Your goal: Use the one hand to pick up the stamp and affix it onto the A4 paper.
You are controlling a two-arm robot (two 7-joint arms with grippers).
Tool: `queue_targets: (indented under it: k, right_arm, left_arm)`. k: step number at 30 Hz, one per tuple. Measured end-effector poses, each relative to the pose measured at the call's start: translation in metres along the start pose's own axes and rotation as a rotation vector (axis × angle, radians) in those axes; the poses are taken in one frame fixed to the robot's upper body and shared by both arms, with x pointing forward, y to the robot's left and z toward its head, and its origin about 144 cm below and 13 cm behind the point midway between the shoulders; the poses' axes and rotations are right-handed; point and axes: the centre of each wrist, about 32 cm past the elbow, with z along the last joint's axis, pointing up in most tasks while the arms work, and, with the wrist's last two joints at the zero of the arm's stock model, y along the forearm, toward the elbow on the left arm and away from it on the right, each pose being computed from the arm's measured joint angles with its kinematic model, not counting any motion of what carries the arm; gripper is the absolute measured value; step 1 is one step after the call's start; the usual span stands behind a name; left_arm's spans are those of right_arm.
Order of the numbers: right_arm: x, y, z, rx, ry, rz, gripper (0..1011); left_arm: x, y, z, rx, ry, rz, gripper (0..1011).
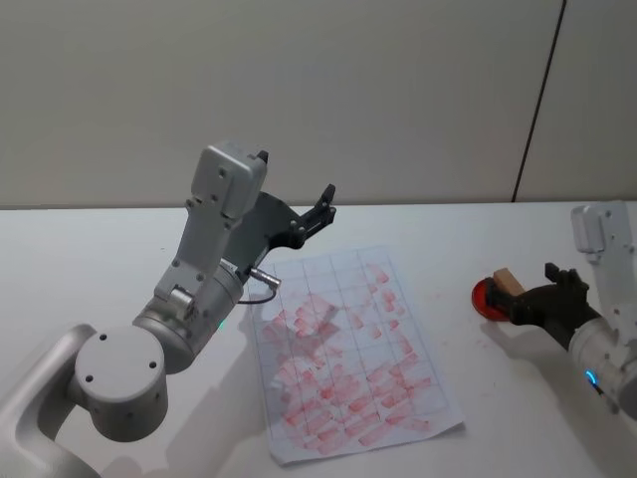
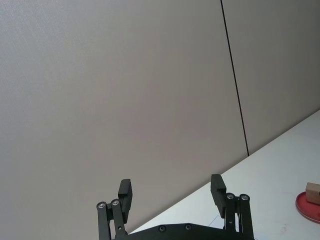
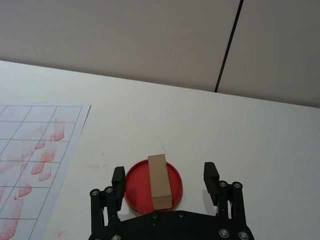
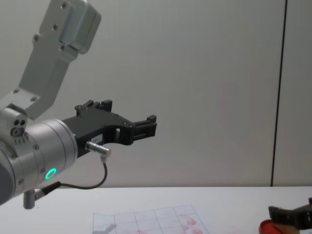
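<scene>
At the head view's right, straddling tan wooden block stamp point(image 1: 508, 280) on round red ink pad point(image 3: 137, 189) with right hand point(image 3: 164, 174) spread; yet to grip, stamp gridded white paper point(image 1: 348, 358). Left hand point(image 2: 171, 186) raised, spread.

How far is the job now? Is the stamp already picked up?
Done: only the approach. The stamp lies on the red ink pad, not lifted. In hand: the right gripper has its open fingers on either side of the stamp. Still to do: grasp, lift, carry to the A4 paper, which bears many red prints, and press. The left gripper hangs open, raised beside the paper.
</scene>
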Motion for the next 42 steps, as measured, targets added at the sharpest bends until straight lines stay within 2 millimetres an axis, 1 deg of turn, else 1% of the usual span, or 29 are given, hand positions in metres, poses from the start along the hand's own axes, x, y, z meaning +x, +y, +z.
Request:
queue_targets:
  k: [1, 4, 5, 6, 7, 10, 12, 13, 14, 16, 17, 19, 21, 24, 25, 28, 42]
  right_arm:
    - [0.0, 0.001, -0.001, -0.007, -0.001, 0.001, 961]
    - [0.0, 0.003, -0.003, -0.02, -0.003, 0.001, 893]
    - [0.001, 0.004, -0.004, -0.023, -0.003, 0.0, 893]
    - [0.001, 0.005, -0.004, -0.026, -0.004, 0.0, 844]
    - [0.001, 0.005, -0.005, -0.028, -0.004, 0.0, 832]
    - [0.001, 0.007, -0.006, -0.036, -0.005, 0.0, 718]
    - [0.001, 0.008, -0.007, -0.039, -0.006, 0.001, 681]
    - [0.001, 0.008, -0.007, -0.04, -0.006, 0.001, 620]
    - [0.001, 0.009, -0.007, -0.042, -0.006, 0.001, 620]
    - [0.001, 0.01, -0.008, -0.044, -0.007, 0.002, 560]
    - [0.001, 0.01, -0.009, -0.045, -0.007, 0.003, 503]
    - [0.001, 0.011, -0.009, -0.046, -0.007, 0.003, 456]
    - [0.001, 0.012, -0.009, -0.047, -0.007, 0.004, 376]
    - [0.001, 0.012, -0.01, -0.047, -0.007, 0.004, 317]
    - [0.001, 0.013, -0.01, -0.047, -0.008, 0.005, 259]
    - [0.001, 0.014, -0.01, -0.046, -0.008, 0.005, 218]
    - [-0.002, 0.016, -0.007, -0.026, -0.011, 0.007, 219]
  left_arm:
    - [0.0, 0.0, 0.0, 0.0, 0.0, 0.0, 1001]
    - [0.0, 0.0, 0.0, 0.0, 0.0, 0.0, 1001]
    - [0.0, 0.0, 0.0, 0.0, 0.0, 0.0, 1001]
    - [0.0, 0.0, 0.0, 0.0, 0.0, 0.0, 1001]
    - [0.0, 0.0, 0.0, 0.0, 0.0, 0.0, 1001]
    - [0.0, 0.0, 0.0, 0.0, 0.0, 0.0, 1001]
    - [0.0, 0.0, 0.0, 0.0, 0.0, 0.0, 1001]
    - [0.0, 0.0, 0.0, 0.0, 0.0, 0.0, 1001]
    - [0.0, 0.0, 0.0, 0.0, 0.0, 0.0, 1001]
    - [0.0, 0.0, 0.0, 0.0, 0.0, 0.0, 1001]
    - [0.0, 0.0, 0.0, 0.0, 0.0, 0.0, 1002]
    - [0.0, 0.0, 0.0, 0.0, 0.0, 0.0, 1001]
    - [0.0, 0.0, 0.0, 0.0, 0.0, 0.0, 1001]
    - [0.0, 0.0, 0.0, 0.0, 0.0, 0.0, 1001]
    - [0.0, 0.0, 0.0, 0.0, 0.0, 0.0, 1001]
    - [0.0, 0.0, 0.0, 0.0, 0.0, 0.0, 1001]
    - [0.0, 0.0, 0.0, 0.0, 0.0, 0.0, 1002]
